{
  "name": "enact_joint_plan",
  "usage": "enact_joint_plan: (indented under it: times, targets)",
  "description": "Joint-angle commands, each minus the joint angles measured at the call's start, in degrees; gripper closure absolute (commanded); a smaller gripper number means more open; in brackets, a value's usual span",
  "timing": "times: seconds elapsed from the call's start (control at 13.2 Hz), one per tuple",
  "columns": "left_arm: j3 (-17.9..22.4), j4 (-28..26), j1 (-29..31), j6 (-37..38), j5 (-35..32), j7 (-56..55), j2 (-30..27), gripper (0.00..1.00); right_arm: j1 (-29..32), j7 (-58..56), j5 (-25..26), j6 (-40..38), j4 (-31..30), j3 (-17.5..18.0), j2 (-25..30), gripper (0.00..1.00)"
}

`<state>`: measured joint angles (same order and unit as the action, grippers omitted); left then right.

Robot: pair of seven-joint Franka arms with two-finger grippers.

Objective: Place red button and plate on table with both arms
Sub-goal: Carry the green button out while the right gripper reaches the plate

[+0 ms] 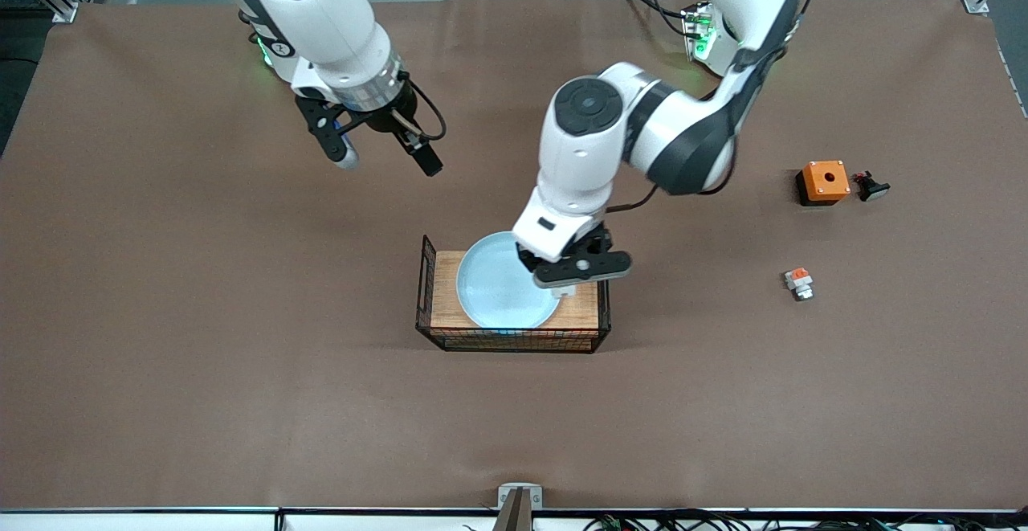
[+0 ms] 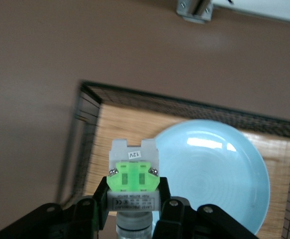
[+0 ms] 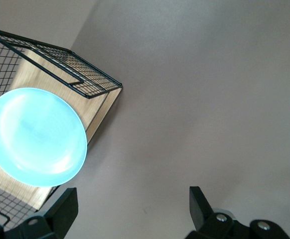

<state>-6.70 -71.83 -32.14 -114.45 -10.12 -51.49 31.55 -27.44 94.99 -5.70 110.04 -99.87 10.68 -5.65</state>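
Observation:
The pale blue plate (image 1: 502, 286) lies on the wooden top of the black wire basket (image 1: 514, 341), on the brown table (image 1: 241, 370). My left gripper (image 1: 572, 283) hangs over the basket's end toward the left arm, at the plate's rim. It is shut on the red button (image 2: 134, 175), a white-grey block with a green patch, and the fingers (image 2: 99, 201) press its sides. The plate (image 2: 219, 169) shows beside the button. My right gripper (image 1: 385, 157) is open and empty, up over bare table toward the right arm's end. The right wrist view shows the plate (image 3: 35, 137) and the basket (image 3: 75, 79).
An orange box (image 1: 824, 181) and a black-and-red knob piece (image 1: 871, 187) sit toward the left arm's end. A small white block with an orange-red top (image 1: 799, 283) lies nearer the front camera than them. Brown table surrounds the basket.

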Motion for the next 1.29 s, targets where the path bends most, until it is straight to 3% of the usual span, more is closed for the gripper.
enact_joint_plan:
  times: [0.0,0.15,0.68,0.91,1.21]
  targets:
    - [-0.42,-2.43,3.91,2.64,-0.52,1.12,-5.52,1.00,-3.40,8.43,4.80,5.34,0.20,-0.39,-3.65,0.02]
    - [-0.68,-2.53,7.07,6.59,-0.34,4.79,-7.63,1.00,-5.42,13.79,8.67,7.46,2.82,-0.39,-8.21,0.02]
    - [-0.68,-5.33,18.41,10.47,3.26,22.45,-9.84,1.00,-5.61,27.08,9.30,7.55,16.27,-0.57,-22.81,0.04]
    - [-0.68,-6.83,22.29,10.91,3.26,27.92,-9.84,1.00,-5.61,27.09,9.39,7.55,21.02,-0.74,-27.04,0.05]
    - [-0.68,-9.20,26.68,10.39,3.26,35.65,-9.58,1.00,-5.52,27.00,10.18,8.25,23.14,-0.84,-29.95,0.15]
